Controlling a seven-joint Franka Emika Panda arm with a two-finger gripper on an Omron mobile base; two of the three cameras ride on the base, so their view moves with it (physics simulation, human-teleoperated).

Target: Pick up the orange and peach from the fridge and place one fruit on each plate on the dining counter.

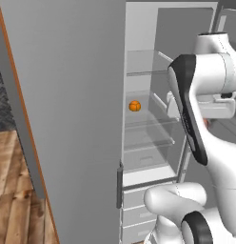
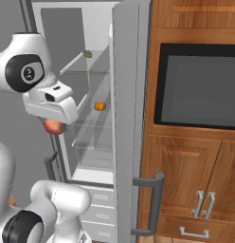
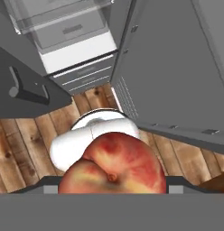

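Note:
The fridge (image 1: pixel 67 119) stands open, with grey doors and a white interior with glass shelves. On a middle shelf sits the orange (image 1: pixel 134 106), seen from the other side as the orange (image 2: pixel 100 106). My gripper (image 2: pixel 52 122) hangs outside the fridge, in front of its lower shelves, shut on the peach (image 2: pixel 54 126). A sliver of the peach (image 1: pixel 206 123) peeks from behind the arm. In the hand view the peach (image 3: pixel 114 164) is close and large at the bottom and sits between the fingertips. Plates and dining counter are out of view.
A small olive-brown item (image 2: pixel 87 54) lies on the upper glass shelf. Pale drawers (image 3: pixel 75 34) sit at the fridge bottom. The right fridge door (image 2: pixel 131 118) stands edge-on beside wooden cabinets (image 2: pixel 185 180) and a dark oven panel (image 2: pixel 200 85). Wood floor (image 1: pixel 15 190) lies to the left.

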